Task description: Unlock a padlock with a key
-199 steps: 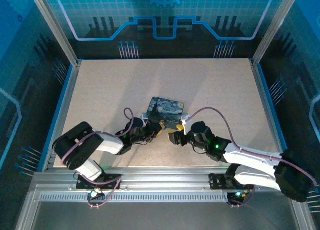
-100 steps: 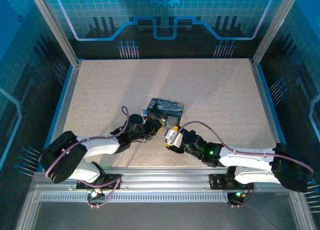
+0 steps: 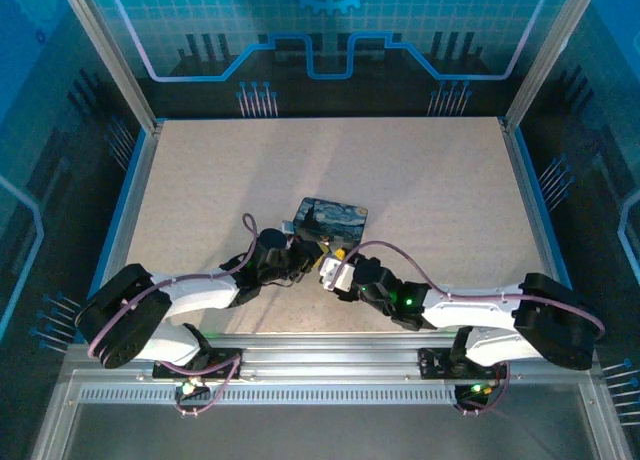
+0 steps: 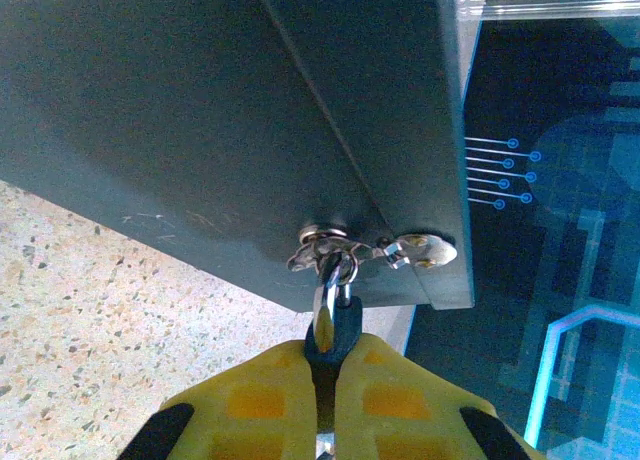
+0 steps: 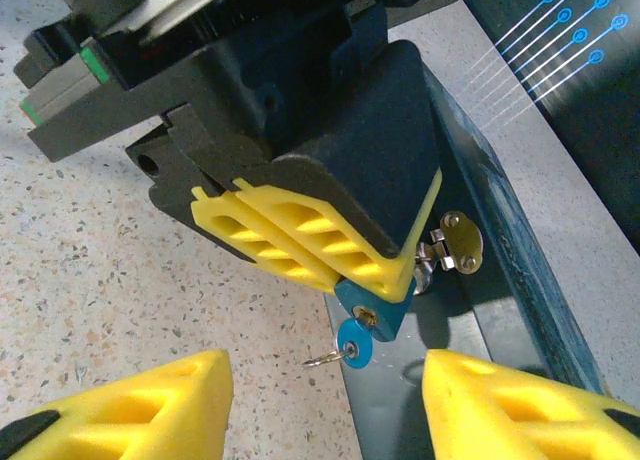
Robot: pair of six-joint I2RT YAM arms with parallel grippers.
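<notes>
The small dark blue padlock (image 4: 334,332) hangs by its thin shackle from the metal hasp (image 4: 330,248) on the tin box (image 3: 333,220). My left gripper (image 4: 330,358) is shut on the padlock body. In the right wrist view the left gripper's yellow fingers (image 5: 320,245) clamp the padlock (image 5: 378,308), keyhole end showing. A tiny key (image 5: 352,346) with a blue round head and a thin wire ring sits at the keyhole. My right gripper (image 5: 325,405) is open just short of the key, one finger on each side, touching nothing.
The starry-night tin lies near the middle of the speckled table (image 3: 420,180), and both arms meet at its near edge. A blue rim and metal frame posts (image 3: 520,130) border the table. The arms' bases sit on the rail (image 3: 330,365) at the front.
The right arm has swung left and forward, bringing its open gripper close to the padlock. The left arm rose a little and has kept its hold on the padlock.
</notes>
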